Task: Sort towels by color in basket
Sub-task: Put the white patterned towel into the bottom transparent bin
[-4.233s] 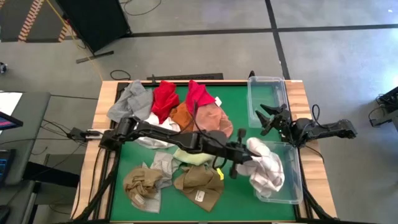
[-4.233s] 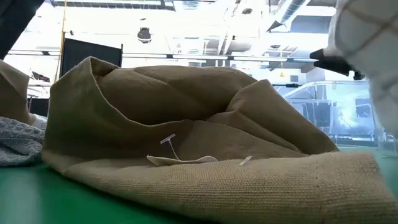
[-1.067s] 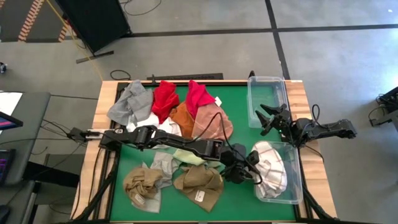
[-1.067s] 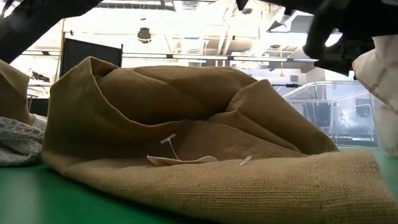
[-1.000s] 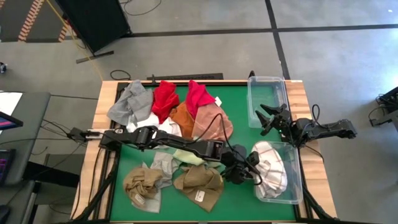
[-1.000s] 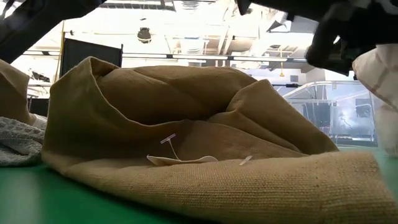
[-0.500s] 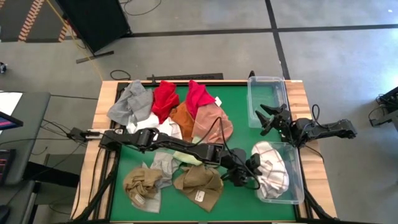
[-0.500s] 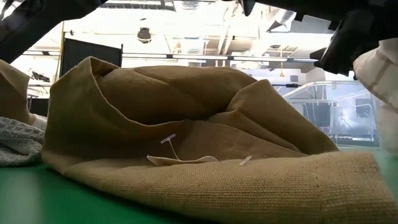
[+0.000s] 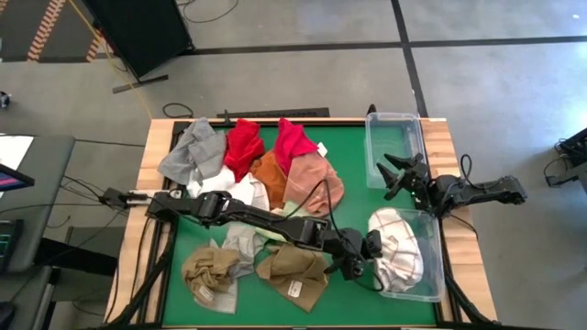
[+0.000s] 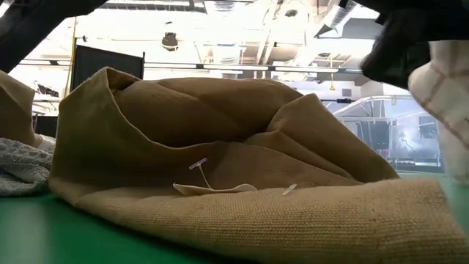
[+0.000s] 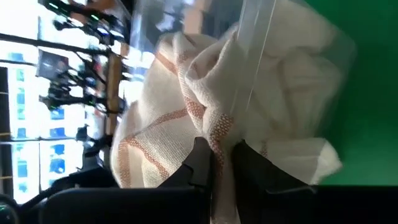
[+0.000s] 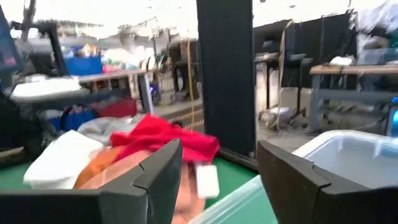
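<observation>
So, quick notes from my end on that moment:

Left gripper: sat at the near bin's left wall, fingers pinched together on a fold of the white-checked towel.

Checked towel: mostly inside that clear bin, bunched up, one edge draped over the wall.

Right gripper: parked between the 2 bins, jaws apart, holding nothing.

Far bin: looked empty to me.

Rest of the towels: grey, red, orange, pink piled at the back, 2 tan-brown ones up front.

Doing it well: I figured the draped edge needed lifting over the wall before letting go, or it would slide out. Slow moves too, that bin looked light enough to tip.
</observation>
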